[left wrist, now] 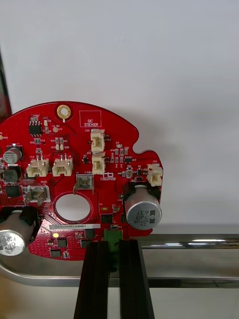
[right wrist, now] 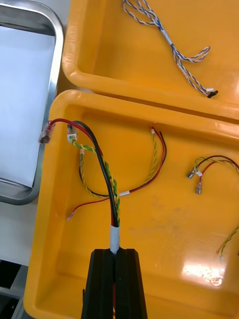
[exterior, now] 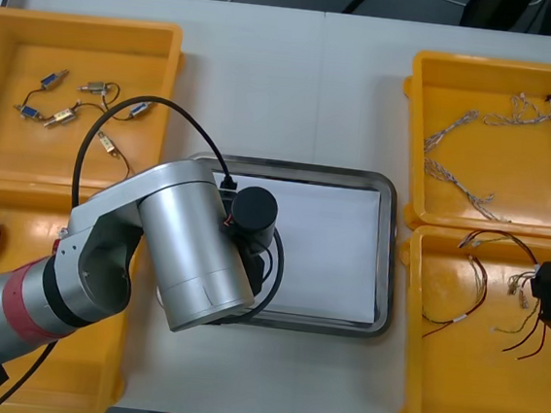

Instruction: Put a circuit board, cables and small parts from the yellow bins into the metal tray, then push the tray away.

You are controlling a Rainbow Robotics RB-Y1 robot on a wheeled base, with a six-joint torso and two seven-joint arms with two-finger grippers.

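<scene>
My left gripper (left wrist: 113, 245) pinches the round red circuit board (left wrist: 74, 164) by its rim over the white-lined metal tray (exterior: 387, 239); likely stiff, fragile; right gripper (right wrist: 115, 251) clamps 1 limp red-and-yellow cable (right wrist: 107, 174) over a yellow bin (right wrist: 50, 224).

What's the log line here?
left gripper: shut on circuit board, over metal tray | right gripper: shut on red and yellow cable, in near right yellow bin

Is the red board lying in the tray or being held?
Held: the left claw is shut on the circuit board, over the metal tray.
</scene>
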